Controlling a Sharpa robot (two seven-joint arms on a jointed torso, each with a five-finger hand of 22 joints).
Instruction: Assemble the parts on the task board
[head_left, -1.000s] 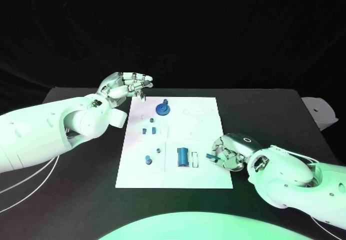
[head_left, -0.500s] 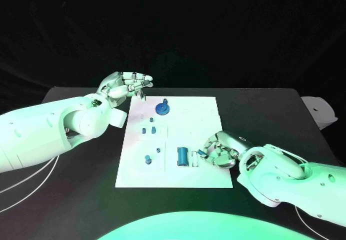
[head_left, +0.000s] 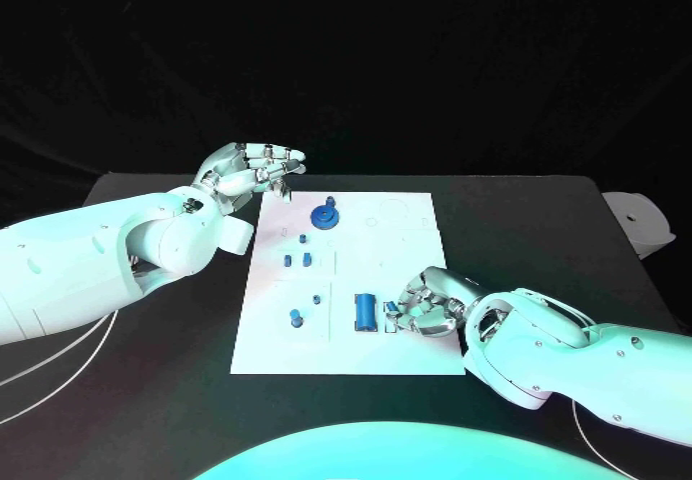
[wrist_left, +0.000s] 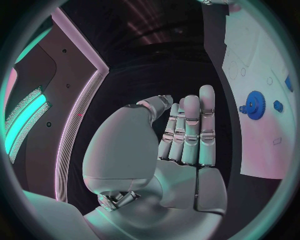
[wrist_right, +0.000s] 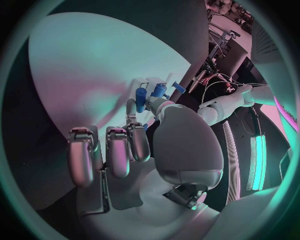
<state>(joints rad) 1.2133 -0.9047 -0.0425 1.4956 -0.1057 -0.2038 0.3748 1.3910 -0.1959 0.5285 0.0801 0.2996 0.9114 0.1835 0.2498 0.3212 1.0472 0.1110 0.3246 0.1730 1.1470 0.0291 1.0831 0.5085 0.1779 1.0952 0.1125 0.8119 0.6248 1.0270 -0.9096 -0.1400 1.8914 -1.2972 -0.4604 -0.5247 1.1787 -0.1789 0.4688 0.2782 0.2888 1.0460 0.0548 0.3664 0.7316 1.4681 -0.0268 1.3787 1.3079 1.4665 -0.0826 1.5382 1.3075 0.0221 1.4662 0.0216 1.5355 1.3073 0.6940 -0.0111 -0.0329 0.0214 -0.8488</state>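
Two robot hands work at opposite edges of the white task board (head_left: 389, 345), which lies in the middle of the black desk (head_left: 548, 220). The left robot hand (head_left: 255, 168) hovers at the board's upper left corner, fingers straight and close together, holding nothing (its wrist view shows the palm bare). The right robot hand (head_left: 428, 303) sits over the board's lower right part, just beside the long blue cylinder (head_left: 365, 312); its fingers are curled down, and in the right wrist view a small blue part (wrist_right: 141, 99) shows at its fingertips, though whether it is pinched I cannot tell. A blue gear (head_left: 327, 216) stands near the board's upper edge, well apart from both hands. Several small blue pieces (head_left: 297, 260) lie along the board's left half. Bare desk runs wide to the right of the board.
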